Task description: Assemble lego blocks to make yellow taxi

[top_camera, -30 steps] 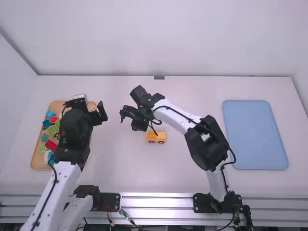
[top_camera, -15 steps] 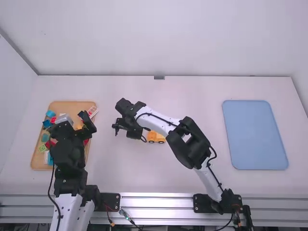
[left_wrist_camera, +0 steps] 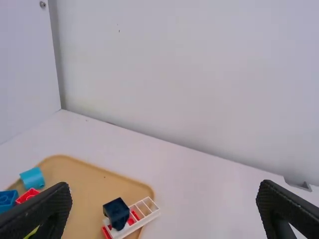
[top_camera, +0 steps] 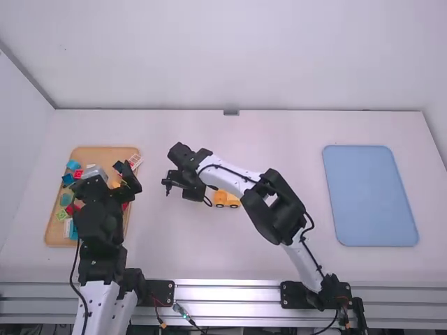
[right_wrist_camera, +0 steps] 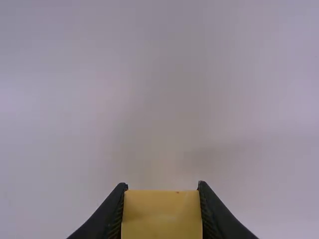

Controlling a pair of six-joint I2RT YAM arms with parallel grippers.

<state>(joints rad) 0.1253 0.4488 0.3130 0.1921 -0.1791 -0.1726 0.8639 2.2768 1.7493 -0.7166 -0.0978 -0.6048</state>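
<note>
"White table (top_camera: pixel 272 258): what is it bearing, biggest first?"

"The right arm (top_camera: pixel 227 169) is slanting leftward over the middle, and the left arm (top_camera: pixel 101 234) is standing on its own side. A blue mat (top_camera: pixel 370 195) is lying at far right; a wooden tray (top_camera: pixel 101 155) is sitting at left, holding loose blocks (left_wrist_camera: pixel 32 178)."

"And the grippers?"

"The left gripper (left_wrist_camera: pixel 164 185) is hanging over the tray, fingers wide apart with nothing between them. The right gripper (right_wrist_camera: pixel 163 185) is clasping a yellow block (right_wrist_camera: pixel 162 215) from both sides."

"Where is the taxi waiting?"

"The wheeled yellow body (top_camera: pixel 227 199) is resting on the table just right of the right gripper in the high view, partly under that arm. Its long axis is running left to right."

"So which hand is nearer?"

"The right one, clearly; the left is staying out of it, well apart. I'm judging that the block is needing to go rightward, over the body, then down, squared to that long axis."

"Is it facing the right way?"

"I'm not managing to tell; its studs and sockets aren't showing. A skewed press could be tipping the body."
</note>
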